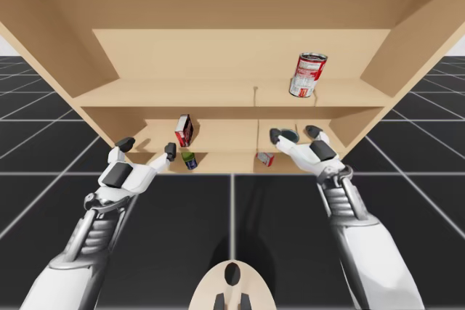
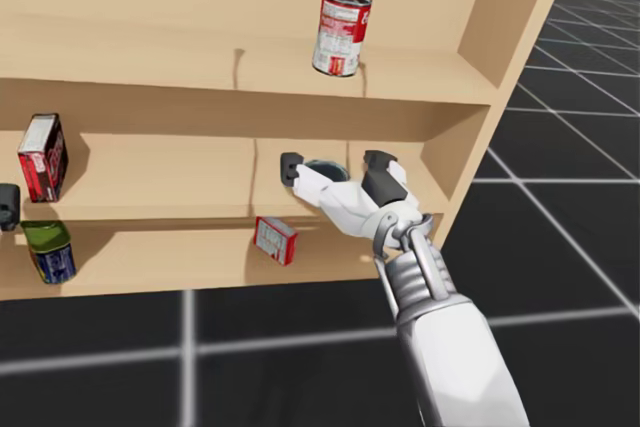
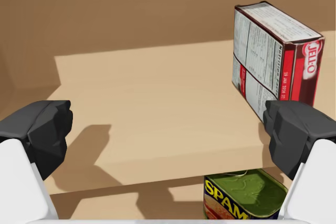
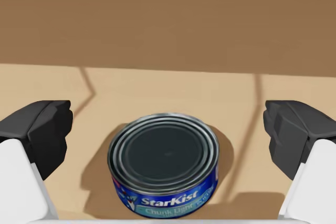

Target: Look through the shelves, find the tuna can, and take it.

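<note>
The tuna can [image 4: 164, 161], low and round with a blue label, stands upright on the middle shelf [image 4: 52, 85]. My right gripper [image 4: 168, 129] is open, its fingers wide on either side of the can and clear of it. In the head view the tuna can [image 2: 325, 169] peeks out between the fingers of the right gripper [image 2: 334, 167]; from above, the tuna can [image 1: 288, 136] sits at my right gripper [image 1: 295, 134]. My left gripper [image 3: 168, 129] is open and empty at the middle shelf's left bay, also the left gripper [image 1: 148, 147] in the high view.
A red box [image 3: 273, 61] stands on the middle shelf beside my left gripper, a green-topped can [image 3: 244, 198] on the shelf below it. A small red box [image 2: 275, 239] lies on the lower shelf. A tall red-and-white can [image 2: 340, 32] stands on the upper shelf.
</note>
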You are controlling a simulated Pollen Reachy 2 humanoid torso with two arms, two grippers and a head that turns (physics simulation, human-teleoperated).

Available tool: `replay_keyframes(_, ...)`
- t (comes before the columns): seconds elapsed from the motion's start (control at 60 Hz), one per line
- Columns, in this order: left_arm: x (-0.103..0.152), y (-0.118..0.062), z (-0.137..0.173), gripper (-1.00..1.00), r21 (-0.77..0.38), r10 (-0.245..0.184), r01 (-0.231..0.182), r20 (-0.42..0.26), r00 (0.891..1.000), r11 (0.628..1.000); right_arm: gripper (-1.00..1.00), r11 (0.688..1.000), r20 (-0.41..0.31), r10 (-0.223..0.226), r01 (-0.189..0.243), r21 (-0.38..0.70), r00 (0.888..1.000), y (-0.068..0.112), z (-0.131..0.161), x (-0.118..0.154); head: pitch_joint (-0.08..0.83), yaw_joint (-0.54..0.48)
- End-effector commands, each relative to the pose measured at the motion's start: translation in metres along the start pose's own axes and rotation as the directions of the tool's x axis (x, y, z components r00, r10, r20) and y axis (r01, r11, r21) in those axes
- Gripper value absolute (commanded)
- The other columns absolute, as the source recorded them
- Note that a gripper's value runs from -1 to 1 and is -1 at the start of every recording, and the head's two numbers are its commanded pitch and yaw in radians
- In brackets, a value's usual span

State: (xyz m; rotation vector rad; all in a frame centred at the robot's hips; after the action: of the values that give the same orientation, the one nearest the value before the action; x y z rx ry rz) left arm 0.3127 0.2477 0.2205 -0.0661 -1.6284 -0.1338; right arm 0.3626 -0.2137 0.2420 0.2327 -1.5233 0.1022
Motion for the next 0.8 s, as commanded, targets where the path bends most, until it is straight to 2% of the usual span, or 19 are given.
replay_keyframes(0.017,0.0,0.0,0.0,-1.0,0.001,-0.004,0.004,0.0,1.0,1.0,-1.0,0.999,-0.023,-0.032,0.032,0.005,0.999,0.003,-0.016,-0.021,0.487,-0.27)
replay_keyframes(0.417,-0.001,0.0,0.0,-1.0,0.001,-0.006,0.006,0.002,1.0,1.0,-1.0,0.999,-0.039,-0.025,0.025,0.019,0.999,0.004,-0.027,-0.059,0.492,-0.27)
replay_keyframes(0.517,0.0,0.0,0.001,-1.0,0.003,-0.006,0.006,0.003,1.0,1.0,-1.0,0.999,-0.063,-0.046,0.048,0.025,0.997,0.004,-0.025,-0.065,0.493,-0.26)
replay_keyframes(0.533,0.0,0.0,0.001,-1.0,0.003,-0.007,0.007,0.003,1.0,1.0,-0.85,0.999,-0.068,-0.047,0.049,0.02,0.997,0.005,-0.023,-0.066,0.493,-0.26)
replay_keyframes(0.55,0.0,0.0,0.001,-1.0,0.003,-0.007,0.007,0.004,1.0,1.0,-0.51,0.999,-0.055,-0.049,0.049,-0.002,0.997,0.005,-0.021,-0.067,0.493,-0.26)
replay_keyframes(0.567,0.0,0.0,0.001,-1.0,0.003,-0.007,0.007,0.004,1.0,1.0,0.37,0.998,-0.056,-0.062,0.063,0.004,0.996,0.005,-0.021,-0.068,0.493,-0.26)
replay_keyframes(0.583,0.0,0.0,0.001,-1.0,0.003,-0.007,0.007,0.004,1.0,1.0,0.98,0.998,-0.061,-0.066,0.066,0.003,0.996,0.007,-0.019,-0.069,0.493,-0.26)
replay_keyframes(0.8,0.0,0.001,0.001,-1.0,0.001,-0.007,0.007,0.006,1.0,1.0,1.0,0.996,-0.089,-0.083,0.085,0.024,0.993,0.012,-0.003,-0.079,0.494,-0.26)
